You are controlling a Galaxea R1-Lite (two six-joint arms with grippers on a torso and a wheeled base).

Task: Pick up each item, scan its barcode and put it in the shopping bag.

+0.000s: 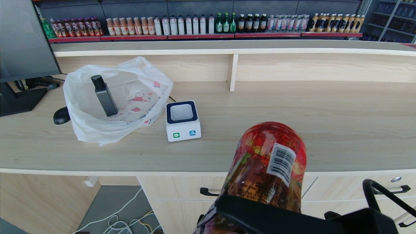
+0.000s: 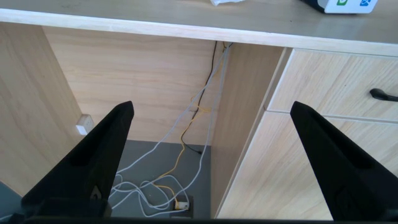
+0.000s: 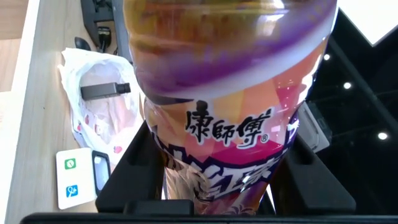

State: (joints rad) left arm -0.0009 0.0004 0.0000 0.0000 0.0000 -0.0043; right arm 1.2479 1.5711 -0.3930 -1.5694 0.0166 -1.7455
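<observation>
Right gripper [image 1: 260, 213]: clamped hard on the drink bottle [image 1: 268, 169], black fingers [image 3: 130, 171] pressed to both sides of it; its far side was cut off at the frame's bottom edge.
Drink bottle: held in the air, tilted, rounded end pointing up and away towards the counter [image 1: 308, 130]. The barcode [image 1: 281, 162] faced up at the head camera. Which end carried the cap could not be made out, since the gripper and the frame edge hid the lower part.
Left gripper [image 2: 211, 168]: wide open, nothing between its two dark fingers [image 2: 93, 162], held in front of the counter, a little higher than its top.
Cables [image 2: 186, 149]: trailing down into the open space under the counter, well to the left of a drawer handle [image 2: 384, 95] that was cut off at the edge.
Scanner [image 1: 183, 121]: white box, dark-framed window facing up, on the counter to the left of the held bottle and well apart from it.
Shopping bag [image 1: 94, 130]: white, mouth open, just left of the scanner and almost touching it.
Dark grey bottle [image 1: 104, 96]: inside the bag, leaning, cap up.
Mouse [image 1: 61, 115]: half hidden behind the bag's left side.
Monitor [image 1: 22, 39]: far left, cut off by the frame.
Shelf [image 1: 208, 36]: beyond the counter, a row of bottles too small to tell apart.
</observation>
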